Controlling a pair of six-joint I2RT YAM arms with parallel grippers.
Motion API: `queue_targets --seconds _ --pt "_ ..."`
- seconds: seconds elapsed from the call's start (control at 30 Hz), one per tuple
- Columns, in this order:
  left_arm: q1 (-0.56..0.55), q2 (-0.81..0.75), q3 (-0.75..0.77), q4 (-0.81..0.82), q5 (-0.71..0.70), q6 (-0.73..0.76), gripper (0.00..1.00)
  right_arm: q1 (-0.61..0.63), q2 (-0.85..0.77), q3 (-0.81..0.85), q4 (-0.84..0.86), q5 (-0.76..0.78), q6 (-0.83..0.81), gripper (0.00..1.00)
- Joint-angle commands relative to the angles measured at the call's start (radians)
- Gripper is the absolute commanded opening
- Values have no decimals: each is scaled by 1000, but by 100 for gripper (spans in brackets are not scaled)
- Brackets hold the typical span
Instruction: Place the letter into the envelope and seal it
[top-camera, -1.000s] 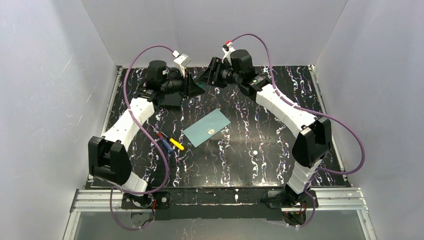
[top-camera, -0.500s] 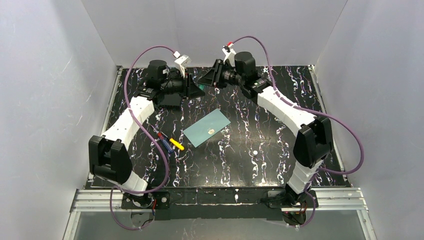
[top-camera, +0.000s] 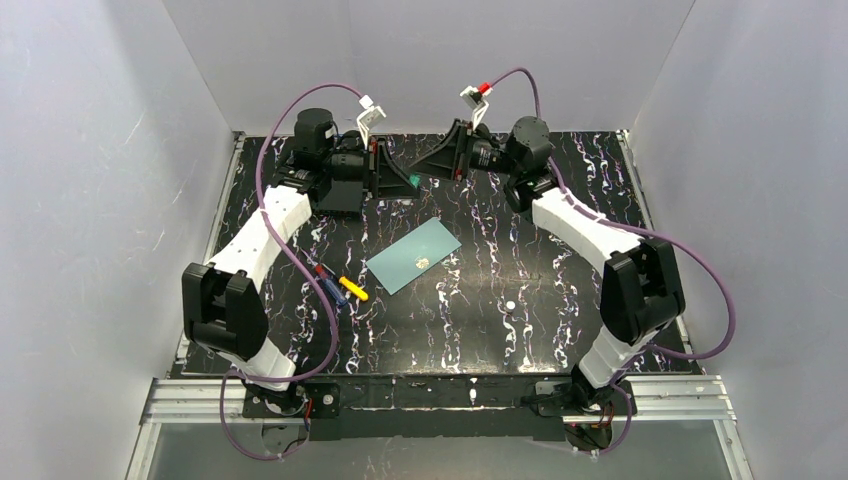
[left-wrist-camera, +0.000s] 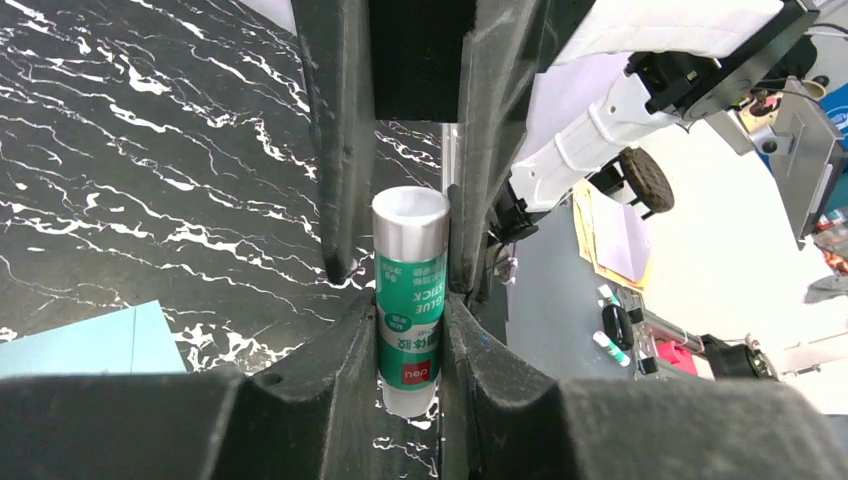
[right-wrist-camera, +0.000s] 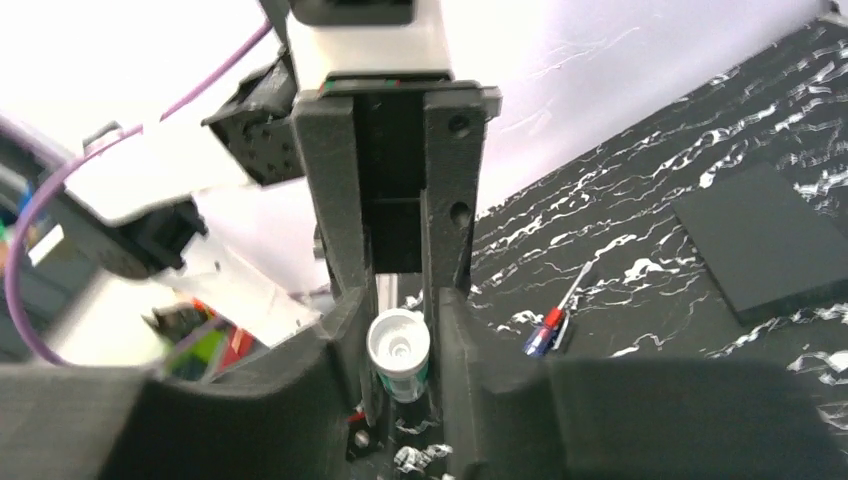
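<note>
At rear of worktop (top-camera: 520, 260), your two arms meet, hands tip to tip above surface.
Left hand (left-wrist-camera: 410, 305): clamped on green body of glue stick (left-wrist-camera: 410, 260).
Right hand (right-wrist-camera: 398, 300): open around same stick's white end.
Envelope (top-camera: 414, 255): teal, flat at mid-worktop, angled, small pale spot on face, well apart from both hands.
Letter: not visible in any view, so you cannot tell where it lies.
Black pad (top-camera: 340, 200): flat below left hand.
Screwdriver (top-camera: 326, 279) and yellow pen (top-camera: 352, 288): just left of envelope.
</note>
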Motion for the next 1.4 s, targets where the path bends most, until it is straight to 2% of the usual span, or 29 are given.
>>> queue_targets --seconds 0.0,0.07,0.1,0.2,0.3,0.37,0.5,0.63,0.7,0.87,1.03,1.1,1.2,1.37 --pt "-6 -28 22 -12 -29 -4 0 24 -79 11 -13 222 11 51" --pt "-5 -43 17 -63 -172 49 0 67 -94 70 -317 451 -113 57" --pt "-6 -52 3 -63 -235 56 0 86 -91 96 -414 534 -134 60" --pt "-6 -71 -16 -53 -355 75 0 98 -49 156 -568 616 -111 65" --pt "-6 -76 -17 -79 -430 112 0 112 -12 205 -653 658 -109 67" --pt "-7 -76 -16 -94 -442 129 0 120 -2 224 -677 683 -106 61" --pt "-6 -80 -16 -121 -466 145 0 121 6 225 -660 687 -77 40" --pt "-7 -88 -22 -122 -475 142 0 121 20 244 -666 662 -62 39" --pt "-6 -89 -21 -124 -480 136 0 121 20 241 -653 649 -47 36" --pt "-6 -82 -7 -139 -409 136 0 112 -12 187 -552 610 -53 2" --pt "-5 -58 19 -148 -95 109 0 63 -83 65 -264 403 -120 1" --pt "-6 -50 -3 -4 67 -9 0 45 -114 -7 -76 269 -123 1" --pt "-10 -69 -12 27 100 -26 0 28 -146 -73 51 142 -118 1" --pt "-10 -81 12 15 134 -28 0 25 -106 -53 200 -115 10 1"
